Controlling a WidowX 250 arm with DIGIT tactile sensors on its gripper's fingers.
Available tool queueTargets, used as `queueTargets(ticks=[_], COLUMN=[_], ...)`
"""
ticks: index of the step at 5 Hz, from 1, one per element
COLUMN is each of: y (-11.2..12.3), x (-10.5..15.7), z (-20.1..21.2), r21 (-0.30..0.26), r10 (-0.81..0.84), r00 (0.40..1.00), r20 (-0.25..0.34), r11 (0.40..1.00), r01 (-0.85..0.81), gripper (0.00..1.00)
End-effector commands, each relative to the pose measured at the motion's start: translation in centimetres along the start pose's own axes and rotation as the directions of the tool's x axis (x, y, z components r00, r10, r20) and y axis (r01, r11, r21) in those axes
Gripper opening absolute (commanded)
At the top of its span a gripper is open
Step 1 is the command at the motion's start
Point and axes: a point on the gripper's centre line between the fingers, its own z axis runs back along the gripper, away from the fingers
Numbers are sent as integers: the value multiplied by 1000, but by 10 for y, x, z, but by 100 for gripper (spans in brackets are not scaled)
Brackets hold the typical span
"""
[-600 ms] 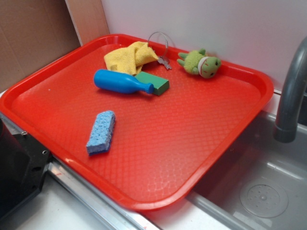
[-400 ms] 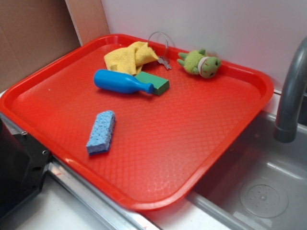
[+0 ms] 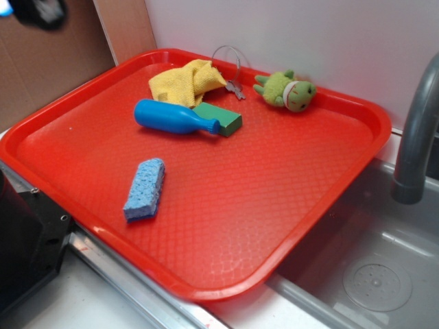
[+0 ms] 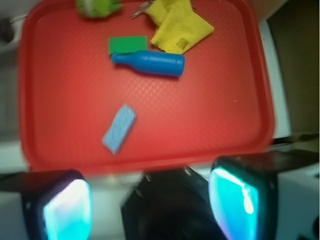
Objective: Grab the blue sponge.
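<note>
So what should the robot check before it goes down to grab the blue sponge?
1. Blue sponge in view, lying flat on the red tray: ok.
2. Nothing on top of it or touching it: ok.
3. Blue bottle toy and green block well apart from it: ok.
4. End effector open: ok.
5. End effector centred over the sponge: not ok, it hangs past the tray's edge.
6. Fingers lined up with the sponge's narrow sides: cannot tell.

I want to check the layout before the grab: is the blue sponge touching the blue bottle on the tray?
No, the blue sponge lies alone near the tray's front edge, with bare red tray between it and the blue bottle.
</note>
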Motion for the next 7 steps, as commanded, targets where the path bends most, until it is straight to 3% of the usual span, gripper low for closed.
queueTargets(ticks=[1,3,4,6,7], y=[-25,-35,-36,-17,-3], x=[11,25,32,23,23], z=[-76,-133,-156,-169,-158], r21=[-45,-15,38,111,100], r10=[151,207,218,200,176], r00=[989,977,973,972,976], r20=[-4,-56,-81,-125,-131], r11=[988,978,976,976,981], r01=[-151,-208,-215,-187,-164], gripper=[100,100,100,100,88])
